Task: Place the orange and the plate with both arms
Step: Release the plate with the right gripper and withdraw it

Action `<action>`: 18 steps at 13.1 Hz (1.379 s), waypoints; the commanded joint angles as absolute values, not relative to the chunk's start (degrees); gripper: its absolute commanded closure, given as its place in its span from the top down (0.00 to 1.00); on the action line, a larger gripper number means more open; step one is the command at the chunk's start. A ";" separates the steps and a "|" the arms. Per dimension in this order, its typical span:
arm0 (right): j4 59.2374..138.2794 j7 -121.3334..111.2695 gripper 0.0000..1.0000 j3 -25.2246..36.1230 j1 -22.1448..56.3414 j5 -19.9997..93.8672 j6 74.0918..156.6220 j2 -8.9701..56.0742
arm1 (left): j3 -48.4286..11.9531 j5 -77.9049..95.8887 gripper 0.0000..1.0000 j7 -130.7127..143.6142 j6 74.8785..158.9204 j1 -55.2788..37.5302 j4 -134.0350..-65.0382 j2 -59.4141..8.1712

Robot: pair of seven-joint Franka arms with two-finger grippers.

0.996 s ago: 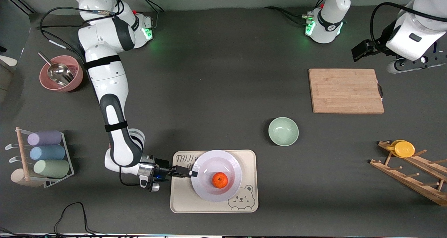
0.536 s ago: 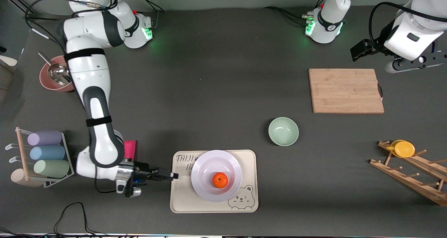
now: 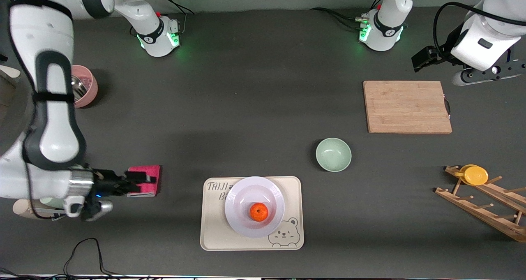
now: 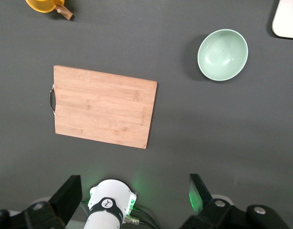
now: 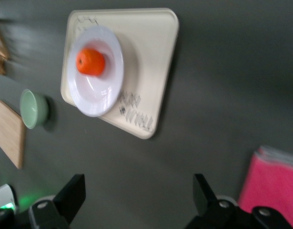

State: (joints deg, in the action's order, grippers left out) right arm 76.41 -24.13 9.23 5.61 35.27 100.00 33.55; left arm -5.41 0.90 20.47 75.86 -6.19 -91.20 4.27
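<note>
The orange (image 3: 259, 211) lies in the pale lavender-white plate (image 3: 246, 189), which rests on the beige bear tray (image 3: 291, 189) near the front camera. Both also show in the right wrist view, the orange (image 5: 90, 62) in the plate (image 5: 106, 90). My right gripper (image 3: 141, 180) is open and empty, up over a pink cloth (image 3: 148, 171) toward the right arm's end of the table, apart from the tray. My left gripper (image 3: 425, 58) is open and empty, held high by the left arm's base, beside the cutting board; that arm waits.
A bamboo cutting board (image 3: 407, 106) and a mint-green bowl (image 3: 333, 154) lie toward the left arm's end. A wooden rack (image 3: 485, 206) holds a yellow cup (image 3: 474, 174). A pink bowl (image 3: 84, 91) and a cup rack sit at the right arm's end.
My right gripper has drawn back from the plate's rim, open and empty, toward the right arm's end and now hangs over the pink cloth. Plate, orange and left arm have not moved.
</note>
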 commanded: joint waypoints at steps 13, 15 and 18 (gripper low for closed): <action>86.92 -6.51 1.00 5.45 1.40 -0.18 87.01 5.54 | -9.15 0.28 1.00 24.44 81.12 -5.72 -91.74 -1.15; 86.92 -4.49 1.00 5.45 2.45 -0.44 87.01 5.36 | -8.44 -2.02 1.00 23.47 81.56 -3.62 -95.95 2.79; 86.84 -4.48 1.00 5.71 2.64 -0.44 87.01 5.27 | -8.35 -1.85 1.00 15.57 83.31 1.65 -100.01 7.46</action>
